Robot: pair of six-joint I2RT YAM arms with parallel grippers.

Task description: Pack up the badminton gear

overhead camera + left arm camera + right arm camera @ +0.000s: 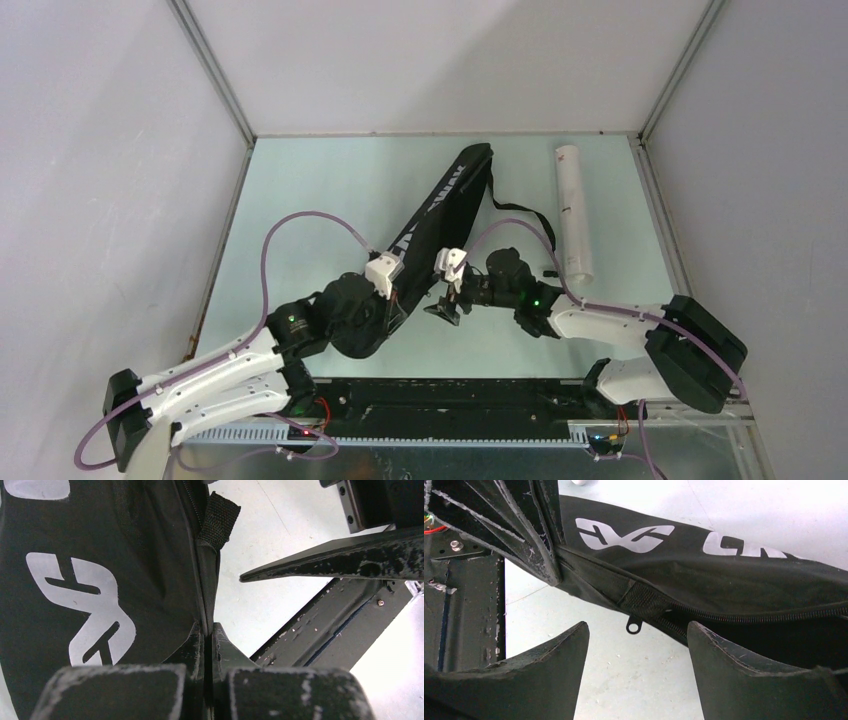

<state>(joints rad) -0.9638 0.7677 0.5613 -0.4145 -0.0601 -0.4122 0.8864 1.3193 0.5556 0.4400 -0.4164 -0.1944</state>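
The black racket bag lies diagonally across the table, its strap trailing to the right. My left gripper is shut on the bag's edge seam near its near end; the left wrist view shows the jaws pinched on the fabric beside the white logo. My right gripper is open and empty just right of the bag. In the right wrist view the zipper pull hangs between its fingertips, untouched, and the zipper is partly open. The white tube lies at the back right. Rackets and shuttlecocks are not in view.
A black rail runs along the table's near edge between the arm bases. Grey walls enclose the table on the left, back and right. The right gripper's finger reaches across the left wrist view above the table.
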